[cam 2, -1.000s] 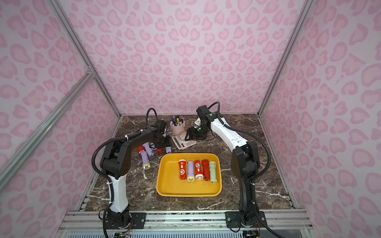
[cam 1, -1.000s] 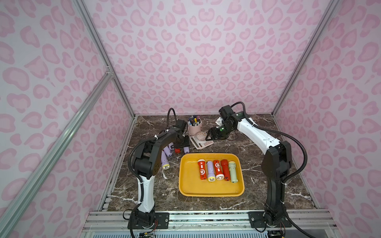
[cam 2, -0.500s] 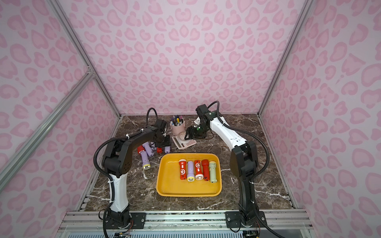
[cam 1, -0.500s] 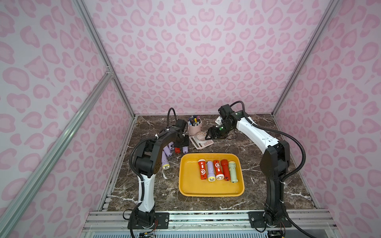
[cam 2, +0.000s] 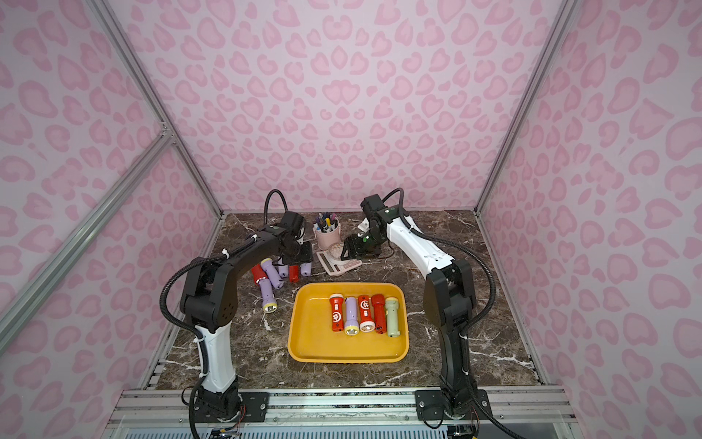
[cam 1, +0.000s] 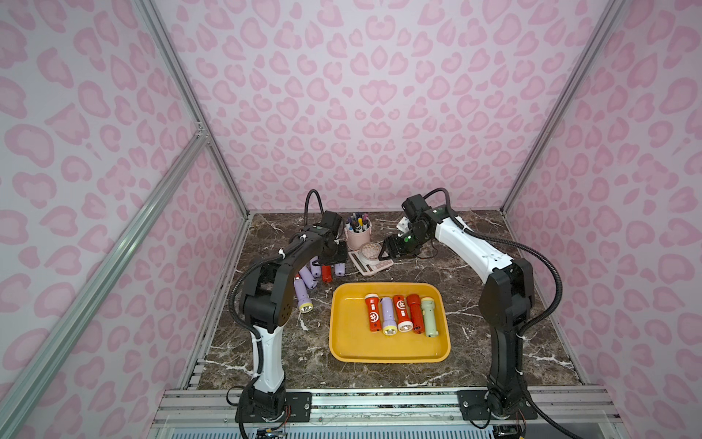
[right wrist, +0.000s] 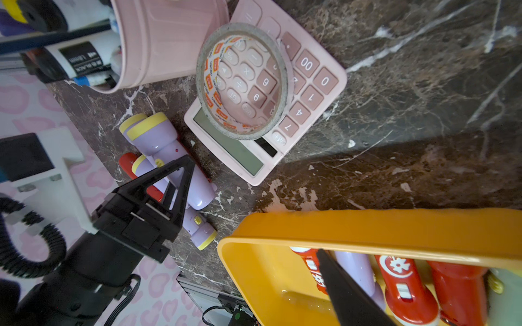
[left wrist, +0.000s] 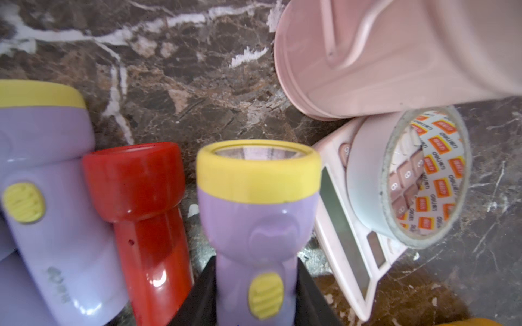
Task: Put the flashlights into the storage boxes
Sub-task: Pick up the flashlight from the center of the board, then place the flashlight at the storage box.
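Note:
My left gripper (left wrist: 254,293) is shut on the body of a lilac flashlight (left wrist: 254,225) with a yellow head ring, low over the table. Beside it lie a red flashlight (left wrist: 147,211) and another lilac flashlight (left wrist: 48,211). In both top views the left gripper (cam 1: 334,258) sits over this loose cluster, left of the yellow storage box (cam 1: 345,342). Several flashlights lie side by side in the box, among them a pale green flashlight (cam 1: 429,315). My right gripper (cam 1: 385,254) hovers open and empty over the calculator; one of its fingers (right wrist: 339,282) shows in the right wrist view.
A pink pen cup (cam 1: 357,237) stands at the back. Beside it lies a pink calculator (cam 1: 374,268) with a tape roll (cam 1: 370,251) on it, close to the held flashlight. A further lilac flashlight (cam 1: 302,294) lies nearer the left arm's base.
My left gripper has closed on the lilac flashlight. The right gripper has stayed in place, near the calculator.

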`<state>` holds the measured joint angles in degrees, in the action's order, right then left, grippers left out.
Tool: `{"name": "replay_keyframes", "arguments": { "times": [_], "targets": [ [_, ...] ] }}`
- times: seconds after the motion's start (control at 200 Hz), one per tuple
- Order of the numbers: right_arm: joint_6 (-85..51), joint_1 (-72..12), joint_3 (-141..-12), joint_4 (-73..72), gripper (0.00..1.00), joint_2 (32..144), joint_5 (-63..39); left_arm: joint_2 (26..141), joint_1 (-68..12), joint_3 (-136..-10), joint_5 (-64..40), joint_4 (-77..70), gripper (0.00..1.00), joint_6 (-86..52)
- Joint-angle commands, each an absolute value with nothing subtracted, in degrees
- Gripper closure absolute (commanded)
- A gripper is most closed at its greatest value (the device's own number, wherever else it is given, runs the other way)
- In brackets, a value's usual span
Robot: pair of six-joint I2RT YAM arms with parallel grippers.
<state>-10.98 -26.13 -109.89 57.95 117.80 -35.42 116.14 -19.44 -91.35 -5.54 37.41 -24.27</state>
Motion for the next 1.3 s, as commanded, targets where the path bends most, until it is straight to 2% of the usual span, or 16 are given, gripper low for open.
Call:
{"name": "replay_keyframes", "arguments": {
  "times": [0.0,0.345,0.75,0.995,1.295],
  "targets": [
    [-10.81,-26.11,-108.87,57.06,0.36,117.12,-35.33,114.13,-19.36,-92.7,-4.48,40.15,0.67,-24.89],
    [-10.24,-26.13,-104.8,54.98,0.36,115.15,-36.54,103.44,-20.84,-89.3,-4.06,44.51,0.68,-27.71],
    [-8.44,-25.79,-103.39,55.92,0.36,114.59,-37.44,92.68,-31.24,-81.39,0.26,48.95,0.68,-31.71],
    [-9.4,-24.61,-96.72,54.69,0.36,110.33,-38.3,91.54,-37.44,-74.19,0.54,47.6,0.68,-35.43],
    [-10.09,-24.18,-93.88,54.4,0.36,108.24,-38.5,93.47,-40.98,-70.37,-0.41,44.11,0.69,-38.03]
  ]
}}
